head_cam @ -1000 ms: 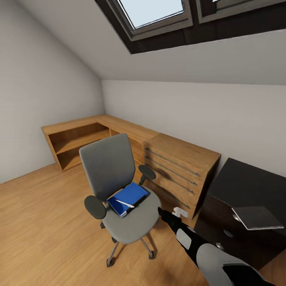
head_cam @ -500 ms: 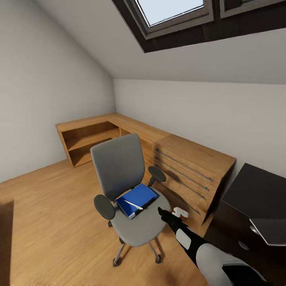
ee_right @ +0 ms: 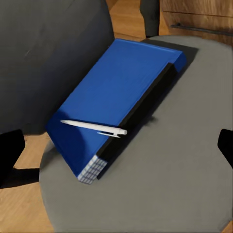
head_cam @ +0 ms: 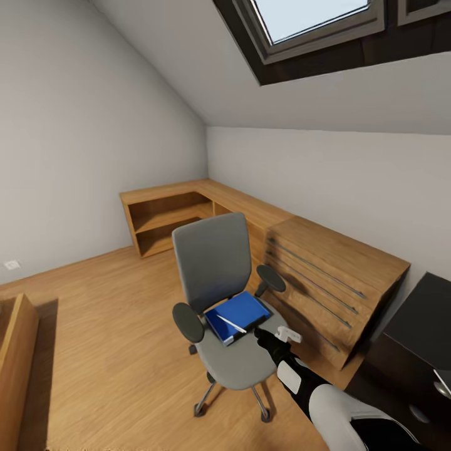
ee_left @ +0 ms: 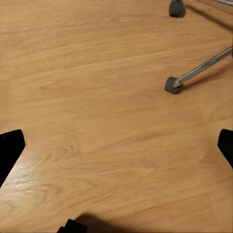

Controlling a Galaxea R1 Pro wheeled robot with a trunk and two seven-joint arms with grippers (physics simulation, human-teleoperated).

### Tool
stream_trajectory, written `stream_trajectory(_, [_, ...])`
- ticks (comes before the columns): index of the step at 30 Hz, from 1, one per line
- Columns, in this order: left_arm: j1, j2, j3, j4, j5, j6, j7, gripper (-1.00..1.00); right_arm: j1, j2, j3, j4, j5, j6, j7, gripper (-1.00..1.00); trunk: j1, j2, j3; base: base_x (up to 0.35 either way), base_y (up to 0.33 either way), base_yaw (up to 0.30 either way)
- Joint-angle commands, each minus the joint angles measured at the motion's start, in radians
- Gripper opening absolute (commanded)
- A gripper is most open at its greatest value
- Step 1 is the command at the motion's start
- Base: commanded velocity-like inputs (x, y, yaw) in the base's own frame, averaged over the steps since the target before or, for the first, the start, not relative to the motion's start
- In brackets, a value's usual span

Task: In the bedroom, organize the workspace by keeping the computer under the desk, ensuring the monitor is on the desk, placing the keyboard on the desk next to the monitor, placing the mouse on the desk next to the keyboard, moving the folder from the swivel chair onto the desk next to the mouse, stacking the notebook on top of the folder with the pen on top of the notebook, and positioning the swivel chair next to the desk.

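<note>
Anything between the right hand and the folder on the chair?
No: in the right wrist view, only bare grey seat of the swivel chair lies before the folder, the pen lying on it.

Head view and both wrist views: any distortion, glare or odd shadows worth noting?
Head view: wide-angle stretch bends the walls and skylight; light is even, with a soft shadow on the wooden drawer chest beside the swivel chair. Left wrist view: sharp, with a pale sheen on the wood floor. Right wrist view: crisp, the pen casts a thin shadow on the folder.
</note>
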Motion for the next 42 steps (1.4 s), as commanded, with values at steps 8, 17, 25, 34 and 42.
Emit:
stream_trajectory(8, [-0.001, 0.000, 0.002, 0.001, -0.003, -0.002, 0.003, 1.00, -0.001, 0.001, -0.001, 0.008, -0.009, -0.064, 0.002, 1.00, 0.000, -0.001, 0.010, 0.000, 0.000, 0.133])
stream_trajectory(17, [-0.001, 0.001, 0.002, 0.001, -0.003, -0.002, 0.003, 1.00, -0.001, 0.001, -0.001, 0.026, -0.009, -0.108, -0.009, 1.00, 0.000, -0.001, 0.023, 0.000, 0.000, 0.015])
stream_trajectory(25, [-0.001, 0.001, 0.002, 0.001, -0.003, -0.002, 0.003, 1.00, -0.001, -0.003, -0.001, 0.027, -0.009, -0.115, -0.011, 1.00, 0.000, -0.001, 0.026, 0.000, 0.000, 0.001])
stream_trajectory(34, [-0.001, 0.001, 0.002, 0.001, -0.003, -0.003, 0.003, 1.00, -0.001, -0.004, -0.001, 0.027, -0.009, -0.115, -0.011, 1.00, 0.000, -0.001, 0.026, 0.000, 0.000, 0.000])
stream_trajectory(42, [-0.001, 0.007, 0.002, 0.001, -0.003, -0.003, 0.003, 1.00, -0.001, 0.000, 0.000, 0.027, -0.008, -0.142, -0.018, 1.00, 0.000, -0.001, 0.026, 0.000, 0.000, 0.041])
